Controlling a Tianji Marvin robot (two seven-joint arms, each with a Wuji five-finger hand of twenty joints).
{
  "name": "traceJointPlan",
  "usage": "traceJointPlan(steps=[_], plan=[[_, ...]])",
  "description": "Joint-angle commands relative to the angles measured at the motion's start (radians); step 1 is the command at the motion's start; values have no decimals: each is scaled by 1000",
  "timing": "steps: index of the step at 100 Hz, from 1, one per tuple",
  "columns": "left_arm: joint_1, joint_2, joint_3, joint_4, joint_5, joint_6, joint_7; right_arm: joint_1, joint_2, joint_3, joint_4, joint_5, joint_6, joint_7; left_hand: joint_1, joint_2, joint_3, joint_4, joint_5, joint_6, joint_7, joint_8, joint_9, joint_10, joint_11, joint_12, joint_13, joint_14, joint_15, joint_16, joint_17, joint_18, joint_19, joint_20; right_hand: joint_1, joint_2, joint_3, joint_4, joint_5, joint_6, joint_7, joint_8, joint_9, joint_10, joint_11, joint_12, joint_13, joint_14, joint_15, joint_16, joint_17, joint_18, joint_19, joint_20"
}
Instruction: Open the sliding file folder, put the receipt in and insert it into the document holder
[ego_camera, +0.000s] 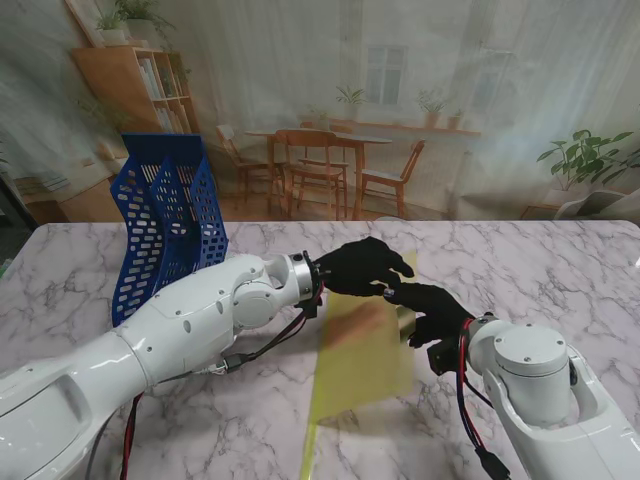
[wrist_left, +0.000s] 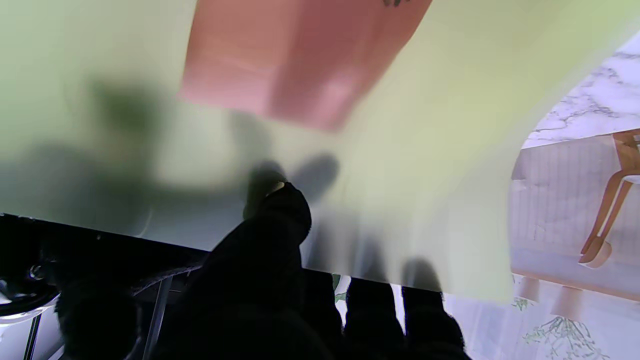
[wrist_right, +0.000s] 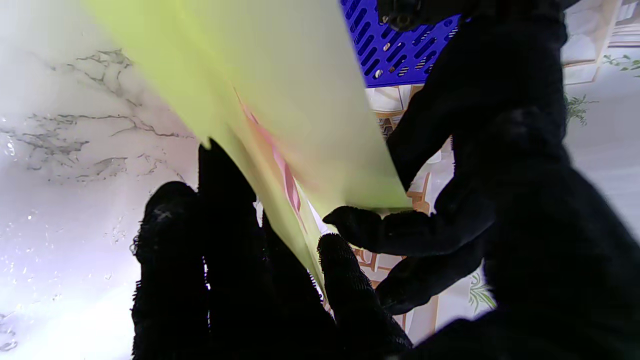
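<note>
while both black-gloved hands met over the marble table, you had the translucent yellow-green plastic file folder lifted off it, tilted, long axis running from the hands back toward you. your left hand was at its far edge, fingers part open; your right hand gripped the same end from the right. the pink paper receipt showed through the film, already inside. the blue perforated plastic document holder stood well off to the left, beyond your left arm, so that hand looked better placed for the insertion. the folder appeared thin and floppy.
</note>
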Motion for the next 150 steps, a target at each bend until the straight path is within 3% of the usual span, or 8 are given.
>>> traceJointPlan(steps=[1,34,50,71,78,98,132,150], plan=[[-11,-18,8,11,-16,9,-24,10,-3,-16,-1,-22,10,17,60,141,60,76,139,-24,375,73,7,8,-2,5,5,1,1,7,-14,-16,-20,-9,31,-77,56,-18,39,20,54,27,56,7,81,23,69,-28,33,1,55,-15,32,-26],[-12,-25,13,14,-27,23,-27,44,4,-66,4,-90,56,27,60,133,82,76,139,-7,369,70,12,23,-3,5,7,14,5,9,-14,-15,-11,-5,145,-195,488,-16,151,0,246,47,246,-42,290,117,245,-107,117,31,250,-32,107,-76],[-7,-22,7,5,-17,28,-19,54,-5,-90,7,-126,81,-15,60,133,85,76,133,-3,365,69,8,26,-4,6,3,19,6,9,-14,-14,-8,-3,256,-203,614,-141,233,-18,425,3,410,-63,394,57,366,-164,275,65,374,-31,194,-75],[14,-6,-19,-40,1,56,-8,54,-3,-98,13,-162,72,-20,59,106,-48,40,-34,-27,157,-30,-85,65,-35,-7,-41,34,-5,7,-19,3,-43,-22,278,-172,654,-147,319,-71,523,-16,420,-18,461,77,372,-217,419,101,398,-28,219,-80],[27,8,-39,-73,-4,74,-26,52,3,-95,13,-173,63,-6,-46,59,-176,117,-193,-14,-26,-63,-152,93,-62,-23,-66,61,-19,3,-18,26,-79,-36,285,-152,660,-151,302,-62,516,-23,390,-17,479,113,373,-238,427,92,384,-29,216,-82],[79,51,-124,-179,39,118,-26,36,1,-74,10,-172,45,-11,-250,69,-225,141,-399,67,-473,-239,-220,135,-107,-55,-73,98,-33,-4,-20,46,-80,-35,297,-113,662,-155,143,-90,386,-87,331,-12,495,199,344,-274,499,81,351,-41,213,-78],[264,118,-368,-380,125,182,-6,-8,-9,-31,-14,-143,-17,-49,-260,130,-251,136,-383,105,-565,-300,-189,146,-106,-62,-54,107,-34,-5,-19,47,-62,-27,301,-97,663,-157,-21,-51,441,-212,302,-16,540,164,318,-270,539,66,312,-36,216,-66],[373,137,-482,-400,117,206,-9,-47,-21,4,-38,-114,-86,-96,-237,195,-288,126,-345,144,-559,-289,-142,163,-107,-54,-35,124,-33,-2,-2,62,-31,-12,305,-85,659,-158,177,-109,561,-172,303,-20,544,162,317,-279,546,67,313,-40,219,-63]])
